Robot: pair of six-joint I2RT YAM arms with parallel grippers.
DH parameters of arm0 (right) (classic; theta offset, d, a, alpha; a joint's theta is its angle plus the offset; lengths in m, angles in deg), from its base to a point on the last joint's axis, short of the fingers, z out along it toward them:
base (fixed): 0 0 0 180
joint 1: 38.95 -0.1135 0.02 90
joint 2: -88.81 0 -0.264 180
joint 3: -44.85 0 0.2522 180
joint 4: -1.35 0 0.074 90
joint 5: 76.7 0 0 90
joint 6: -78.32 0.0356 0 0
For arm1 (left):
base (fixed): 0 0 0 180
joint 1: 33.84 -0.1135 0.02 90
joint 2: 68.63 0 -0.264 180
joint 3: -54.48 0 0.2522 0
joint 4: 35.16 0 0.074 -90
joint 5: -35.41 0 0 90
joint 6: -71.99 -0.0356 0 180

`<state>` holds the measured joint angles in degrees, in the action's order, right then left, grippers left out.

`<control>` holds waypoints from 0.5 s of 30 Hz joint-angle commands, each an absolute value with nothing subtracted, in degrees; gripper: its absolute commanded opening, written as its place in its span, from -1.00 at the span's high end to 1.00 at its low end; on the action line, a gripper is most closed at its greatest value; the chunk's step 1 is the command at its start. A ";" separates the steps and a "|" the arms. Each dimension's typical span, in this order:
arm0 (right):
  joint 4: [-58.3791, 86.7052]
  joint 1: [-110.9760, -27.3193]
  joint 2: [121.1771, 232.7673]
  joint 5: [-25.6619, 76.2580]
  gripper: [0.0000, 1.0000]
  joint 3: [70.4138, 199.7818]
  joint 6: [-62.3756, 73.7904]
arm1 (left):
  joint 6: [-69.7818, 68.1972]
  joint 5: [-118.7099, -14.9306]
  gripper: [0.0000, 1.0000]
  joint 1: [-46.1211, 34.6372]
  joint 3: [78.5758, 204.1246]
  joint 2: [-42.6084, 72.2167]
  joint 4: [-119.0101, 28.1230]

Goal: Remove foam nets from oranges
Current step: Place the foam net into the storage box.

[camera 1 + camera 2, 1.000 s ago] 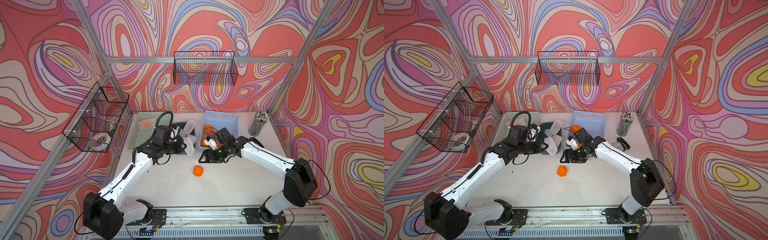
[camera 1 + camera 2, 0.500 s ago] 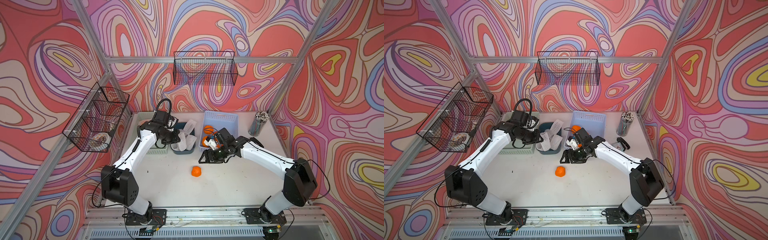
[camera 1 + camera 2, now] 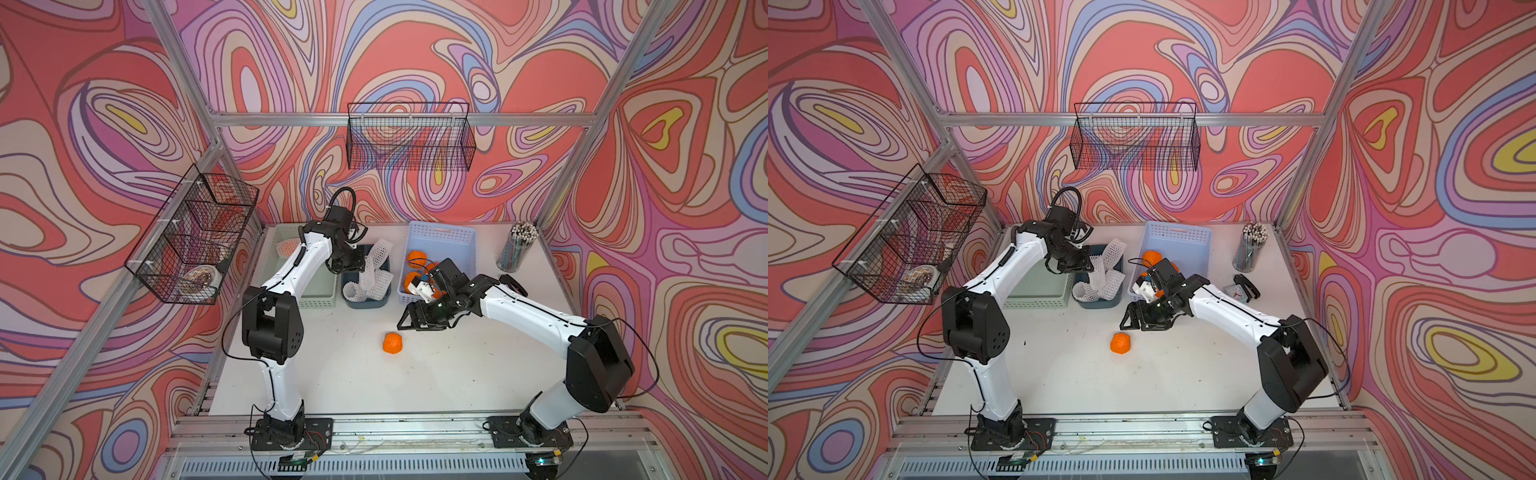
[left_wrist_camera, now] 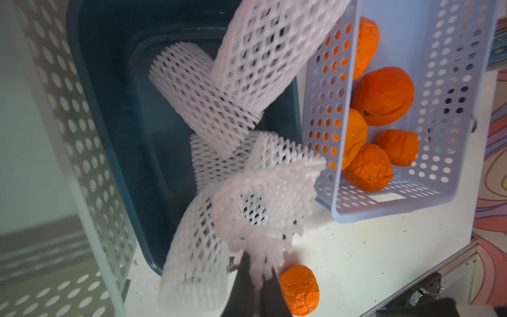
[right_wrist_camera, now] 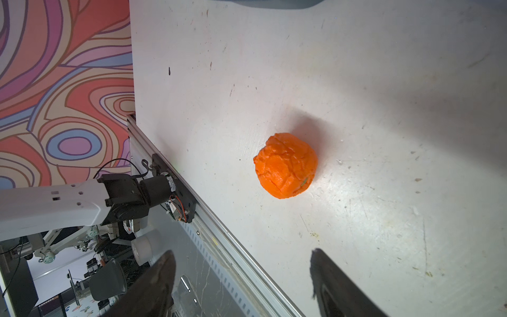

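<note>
A: What does the left claw (image 4: 256, 286) have?

B: Its two dark fingers (image 4: 238, 291) are pressed together on the edge of a foam net (image 4: 263, 203). The net is a soft white mesh tube with diamond-shaped holes, and its open mouth flares out. It hangs at the edge of the dark blue bin (image 4: 109, 115), which is smooth, hard plastic. More loose nets (image 4: 203, 93) are heaped inside the bin, some bent, and one leans out over the rim.

A: And the fruit?

B: One bare orange (image 3: 392, 343) sits alone on the scuffed white table (image 3: 457, 374). It is roundish, with lumpy, creased skin and no mesh on it. More peeled-free oranges (image 4: 382, 96) are piled in the lilac basket (image 4: 452, 109), thin plastic punched with round holes, just beside the bin.

A: The right claw (image 5: 241, 274)?

B: It is spread wide, with nothing between the fingers. It hangs over the table near the lone orange but apart from it. In both top views it sits between that orange and the lilac basket.

A: Is anything wrapped?

B: In a top view, something orange under white mesh, a wrapped fruit (image 3: 287, 248), lies at the far end of the pale green basket (image 3: 322, 291). It is too small to say more.
</note>
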<state>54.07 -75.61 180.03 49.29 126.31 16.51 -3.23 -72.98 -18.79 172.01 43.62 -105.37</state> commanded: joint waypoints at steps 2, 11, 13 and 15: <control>52.04 -75.51 179.65 50.81 -0.59 124.71 18.27 | -4.83 -68.03 0.21 -18.90 177.70 46.24 -111.79; 52.46 -78.83 180.48 49.37 -0.63 124.65 18.73 | -3.78 -64.68 -0.99 -18.90 181.59 42.91 -109.05; 52.71 -79.91 181.44 48.82 -0.63 125.47 18.51 | -3.60 -66.50 -1.00 -18.90 181.45 41.99 -108.41; 53.25 -80.48 182.43 47.85 -0.64 126.34 18.25 | -3.34 -67.53 -1.00 -18.90 181.45 41.90 -108.68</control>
<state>52.94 -79.63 180.66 49.61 125.15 18.41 -3.60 -66.60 -18.79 180.23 44.23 -108.45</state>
